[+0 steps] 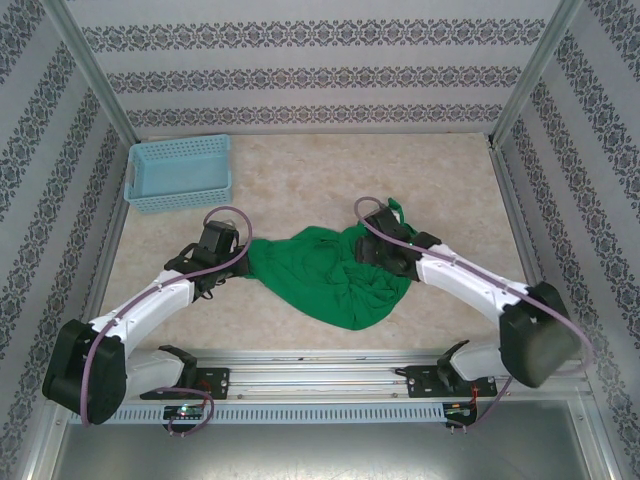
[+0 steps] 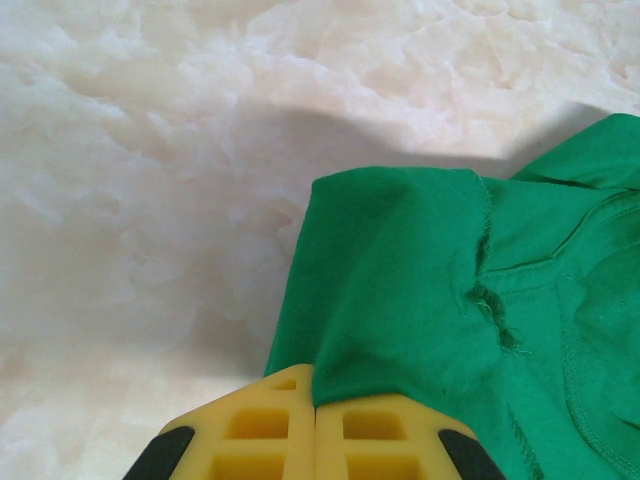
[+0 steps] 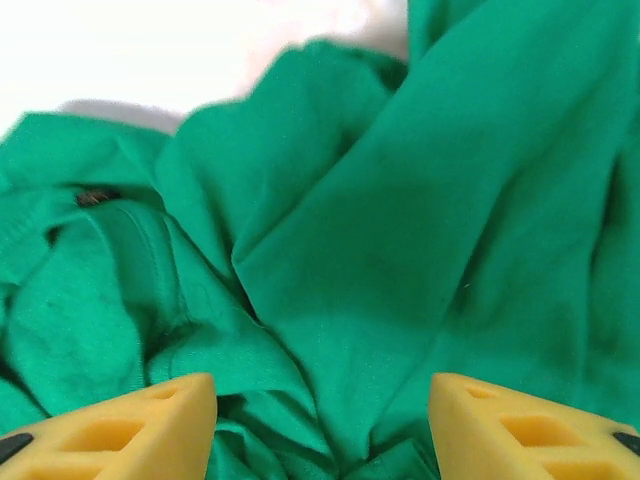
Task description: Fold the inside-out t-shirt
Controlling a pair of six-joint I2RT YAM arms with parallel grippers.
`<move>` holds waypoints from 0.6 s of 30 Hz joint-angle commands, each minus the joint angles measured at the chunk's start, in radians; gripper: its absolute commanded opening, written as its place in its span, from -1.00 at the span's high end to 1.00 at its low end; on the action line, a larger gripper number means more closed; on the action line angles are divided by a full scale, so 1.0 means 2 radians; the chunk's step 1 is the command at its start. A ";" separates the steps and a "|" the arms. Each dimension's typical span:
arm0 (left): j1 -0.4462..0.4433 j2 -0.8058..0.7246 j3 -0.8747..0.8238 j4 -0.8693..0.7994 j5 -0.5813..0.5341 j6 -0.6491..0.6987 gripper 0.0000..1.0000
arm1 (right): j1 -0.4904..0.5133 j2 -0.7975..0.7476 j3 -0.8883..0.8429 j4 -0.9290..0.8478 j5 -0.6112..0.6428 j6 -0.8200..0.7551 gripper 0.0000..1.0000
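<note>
**Green shirt in a heap, folding hardly begun**

Closest to the arm bases, the plain bright green soft cloth t-shirt (image 1: 330,285) lay bunched in a rumpled heap at the middle of the pale, marble-patterned counter (image 1: 300,170), between the two arms. It was neither spread flat nor squared up.

The left end effector (image 2: 315,400) had its yellow fingers pressed together on a pinch of cloth at the heap's left edge. A raw stitched seam ran just beside that pinch, facing outward, which fitted a garment that was inside out.

The right end effector (image 3: 320,400) stood over the right side of the heap with its yellow fingers wide apart. Loose folds lay beneath and between them, but nothing was clamped.

As a judgement, almost none of the task was done. No clean fold line showed, no edge ran straight, and the sleeves and hem could not be told apart in the tangle. With one corner gripped and the other side free, this looked like a step of taking hold before pulling the cloth out. Left to do were spreading the t-shirt flat on the counter, then every fold.

Farther back, a light blue plastic mesh basket (image 1: 180,175) sat at the far left corner, well apart from the cloth.
</note>
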 commanded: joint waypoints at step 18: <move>0.006 -0.026 0.017 -0.022 -0.031 0.000 1.00 | 0.023 0.087 0.090 -0.055 0.011 -0.008 0.99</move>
